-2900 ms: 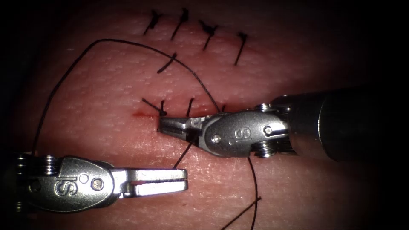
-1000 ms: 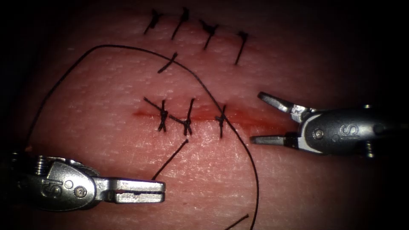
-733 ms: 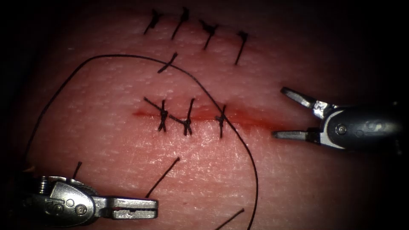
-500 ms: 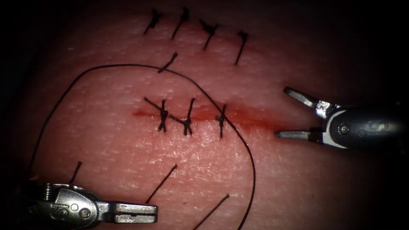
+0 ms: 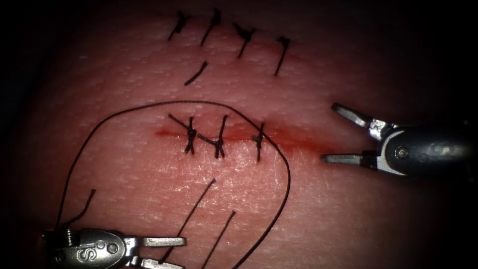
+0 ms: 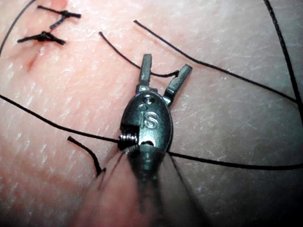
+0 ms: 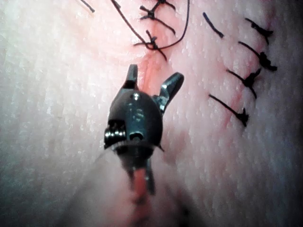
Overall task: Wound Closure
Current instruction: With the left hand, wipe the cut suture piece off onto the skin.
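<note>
Thread loops over the tissue around three knotted stitches on the cut; we see no needle held. Our left tool gapes empty, a cut end between its jaws in its wrist view. Our right tool gapes empty at the cut's right end.

The tissue carried everything. Across the middle of the endoscope frame ran its cut, wet with red fluid and crossed by three knotted stitches. A row of four older stitches sat along the top. A long thread looped over the surface, and loose cut ends lay nearby.
</note>
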`<action>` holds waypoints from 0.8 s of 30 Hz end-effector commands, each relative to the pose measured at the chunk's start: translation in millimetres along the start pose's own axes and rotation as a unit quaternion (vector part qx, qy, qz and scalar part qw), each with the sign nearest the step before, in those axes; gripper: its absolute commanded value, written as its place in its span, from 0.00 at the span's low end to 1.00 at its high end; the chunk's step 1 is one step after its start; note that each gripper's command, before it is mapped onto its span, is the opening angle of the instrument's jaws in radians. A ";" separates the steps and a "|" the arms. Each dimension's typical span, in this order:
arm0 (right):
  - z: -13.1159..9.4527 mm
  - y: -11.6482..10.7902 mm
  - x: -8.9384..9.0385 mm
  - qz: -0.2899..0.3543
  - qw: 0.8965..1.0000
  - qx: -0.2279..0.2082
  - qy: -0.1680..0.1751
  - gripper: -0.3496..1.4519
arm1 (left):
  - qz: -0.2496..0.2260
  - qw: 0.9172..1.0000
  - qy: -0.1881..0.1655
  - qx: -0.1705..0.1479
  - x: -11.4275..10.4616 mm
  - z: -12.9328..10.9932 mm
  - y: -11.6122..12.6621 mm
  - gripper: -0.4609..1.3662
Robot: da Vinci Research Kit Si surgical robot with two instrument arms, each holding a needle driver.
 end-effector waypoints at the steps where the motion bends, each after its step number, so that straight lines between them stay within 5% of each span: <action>1: 0.0 0.0 0.0 0.000 1.000 0.003 0.000 0.95 | -0.005 1.000 -0.003 0.001 -0.2 -0.2 0.0 0.55; 7: -0.1 -0.1 0.1 0.000 1.000 0.003 0.000 0.94 | -0.018 0.998 -0.053 0.015 -1.4 -1.3 -0.5 0.59; 16: -0.1 -0.4 0.3 0.000 1.000 0.003 0.000 0.93 | -0.033 0.997 -0.062 0.034 -2.2 -2.9 -1.5 0.60; 24: -0.1 -0.7 0.5 0.003 1.000 0.005 -0.002 0.93 | -0.031 0.983 -0.156 0.088 -1.9 -4.2 -1.8 0.65</action>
